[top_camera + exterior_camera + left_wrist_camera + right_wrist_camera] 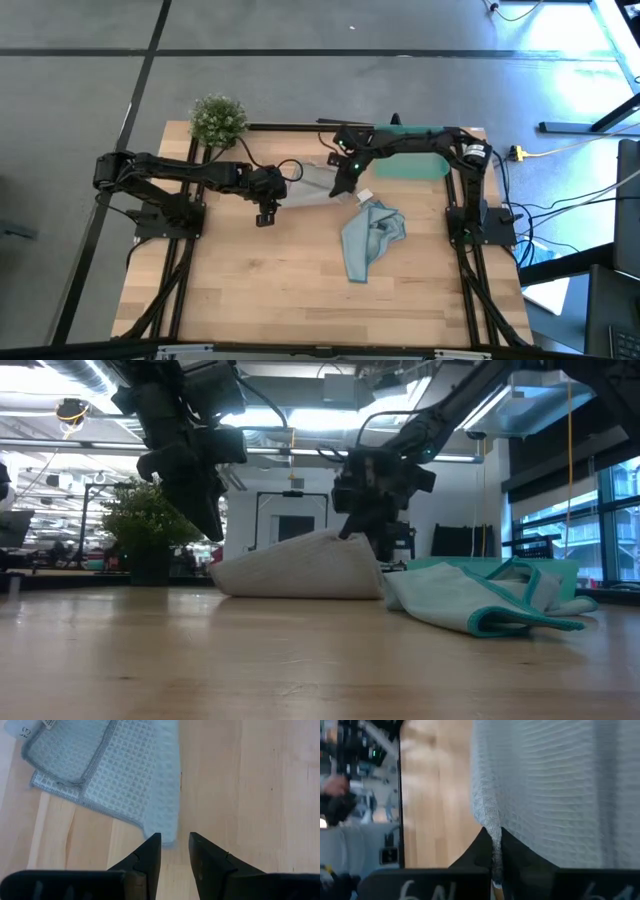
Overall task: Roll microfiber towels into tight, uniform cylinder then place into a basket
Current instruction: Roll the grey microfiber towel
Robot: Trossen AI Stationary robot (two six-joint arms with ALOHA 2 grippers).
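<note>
A pale grey-blue towel [312,185] lies mid-table, partly folded over; in the low view it [300,572] rises like a tent to its right end. My right gripper [343,185] is shut on that raised end. My left gripper [265,213] hovers open near the towel's left end [167,837], touching nothing. A light blue towel [370,238] lies crumpled on the table nearer the front edge. The teal basket [420,167] stands at the far right, partly under my right arm. My right gripper pinches an edge of the grey-blue towel [490,832] between its two shut fingers, slanting down from the far right. That edge [345,538] is lifted off the table. The rest of the cloth slopes down from it and lies on the wood.
A small potted plant [217,118] stands at the far left corner. Bare wood fills the near half of the table [280,290]. The light blue towel [470,605] lies right beside the grey one.
</note>
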